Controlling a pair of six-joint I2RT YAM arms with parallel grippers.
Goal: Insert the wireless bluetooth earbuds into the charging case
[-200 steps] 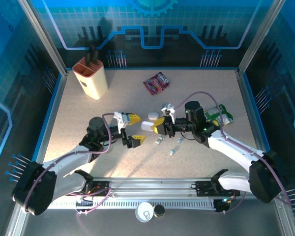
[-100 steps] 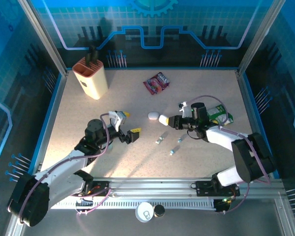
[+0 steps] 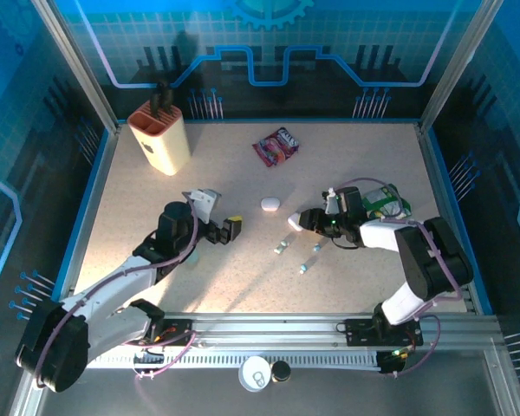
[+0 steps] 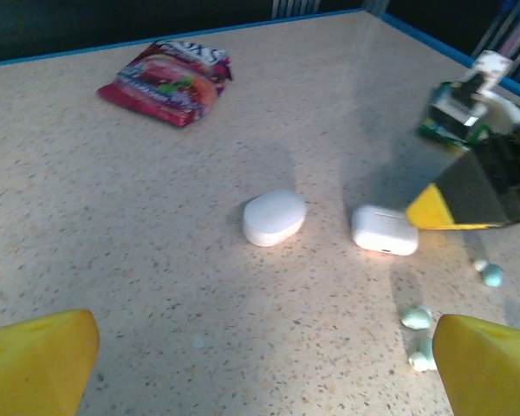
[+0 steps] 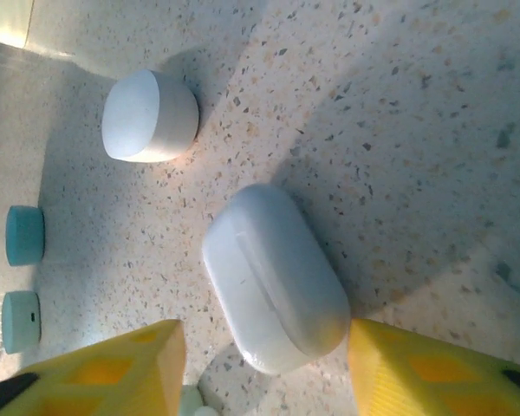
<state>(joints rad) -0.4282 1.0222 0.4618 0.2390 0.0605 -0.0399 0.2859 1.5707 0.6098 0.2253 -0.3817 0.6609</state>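
Several tiny pale teal and white earbuds lie loose on the table (image 3: pixel 156 186): one pair (image 3: pixel 282 247), another (image 3: pixel 316 249) and a third (image 3: pixel 303 267). The left wrist view shows earbuds (image 4: pixel 418 336) and one more (image 4: pixel 492 275). A white charging case (image 5: pixel 276 277) lies closed between the fingers of my right gripper (image 5: pixel 262 347), which is open; the right finger touches it, the left stands apart. The same case (image 3: pixel 291 224) lies at my right gripper (image 3: pixel 302 220). My left gripper (image 3: pixel 225 227) is open and empty, high over bare table (image 4: pixel 260 381), short of the case (image 4: pixel 385 230).
A second white pebble-shaped case (image 3: pixel 270 204) lies closed just beyond the first (image 4: pixel 275 217) (image 5: pixel 149 115). A red snack packet (image 3: pixel 277 146) lies farther back, a green packet (image 3: pixel 386 201) beside the right arm, and a beige knife block (image 3: pixel 160 137) at back left.
My right arm has folded back, and its gripper and the white case have shifted right. My left gripper has drawn back a little to the left.
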